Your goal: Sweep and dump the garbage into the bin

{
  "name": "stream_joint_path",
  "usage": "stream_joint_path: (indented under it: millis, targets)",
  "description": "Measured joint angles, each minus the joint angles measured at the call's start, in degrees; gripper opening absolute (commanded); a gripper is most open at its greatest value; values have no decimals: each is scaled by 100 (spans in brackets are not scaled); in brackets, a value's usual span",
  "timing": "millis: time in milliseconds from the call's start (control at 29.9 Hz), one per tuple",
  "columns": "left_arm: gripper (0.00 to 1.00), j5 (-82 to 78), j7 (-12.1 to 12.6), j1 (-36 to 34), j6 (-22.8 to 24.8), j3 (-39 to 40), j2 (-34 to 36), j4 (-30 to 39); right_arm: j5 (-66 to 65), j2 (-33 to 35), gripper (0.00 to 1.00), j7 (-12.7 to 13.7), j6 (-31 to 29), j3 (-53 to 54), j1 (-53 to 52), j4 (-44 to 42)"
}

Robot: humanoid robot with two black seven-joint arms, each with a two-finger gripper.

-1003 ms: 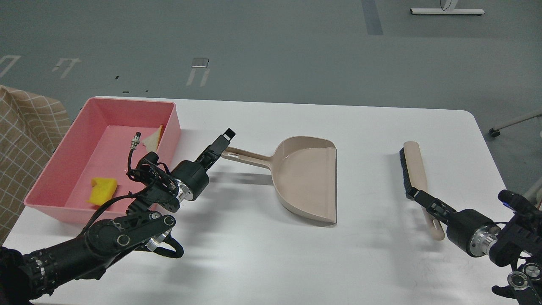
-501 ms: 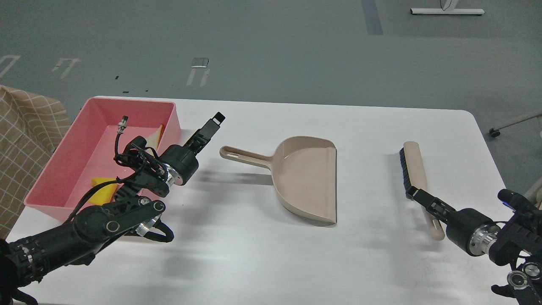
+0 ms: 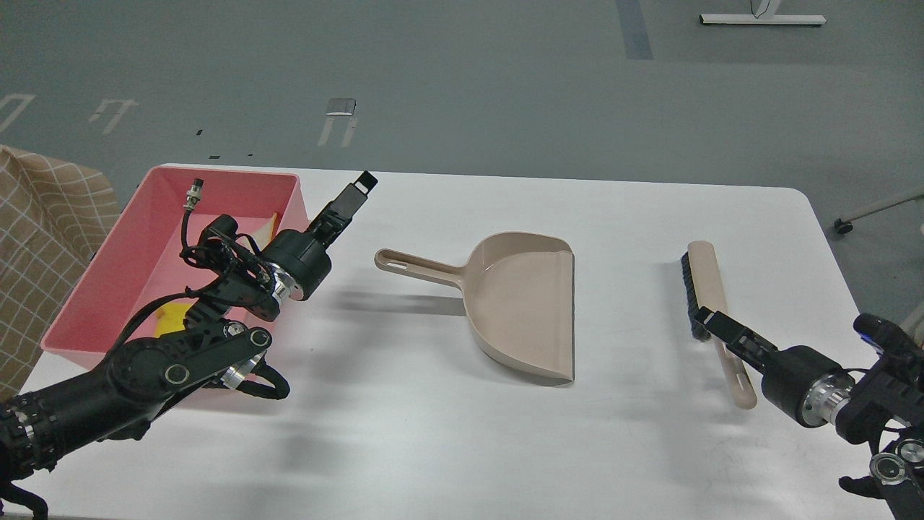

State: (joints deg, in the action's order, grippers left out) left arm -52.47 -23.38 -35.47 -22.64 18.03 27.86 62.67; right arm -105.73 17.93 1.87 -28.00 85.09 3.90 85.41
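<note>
The pink bin [image 3: 148, 231] stands at the table's far left. Inside it, the yellow chunk [image 3: 172, 318] and the white bread slice [image 3: 268, 226] show only in part behind my left arm. My left gripper [image 3: 359, 184] is raised above the table by the bin's right wall, left of the dustpan handle, and holds nothing; its fingers read as one dark shape. My right gripper [image 3: 705, 316] sits at the near end of the brush's bristles, beside the handle. Its fingers cannot be told apart.
A beige dustpan [image 3: 523, 303] lies mid-table, handle pointing left. A beige brush [image 3: 706, 285] with black bristles lies at the right. A checkered cloth [image 3: 43, 238] hangs off the table's left edge. The right table edge is close to my right arm.
My left gripper has drawn away from the dustpan handle, up and to the left toward the bin. My right gripper has shifted slightly up along the brush. Dustpan and brush have not moved.
</note>
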Motion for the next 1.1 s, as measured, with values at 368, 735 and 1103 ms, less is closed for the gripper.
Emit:
stream_joint_path:
  millis: [368, 735, 1103]
  targets:
    - [98, 9, 18, -41, -4, 50, -76, 54, 654, 748, 71, 0, 0, 175, -252, 16]
    - [98, 593, 53, -452, 23, 50, -196, 60, 1228, 1128, 93, -3, 0, 476, -908, -7]
    - [98, 836, 60, -1066, 50, 420, -469, 158, 1759, 912, 94, 8, 0, 1315, -2071, 16]
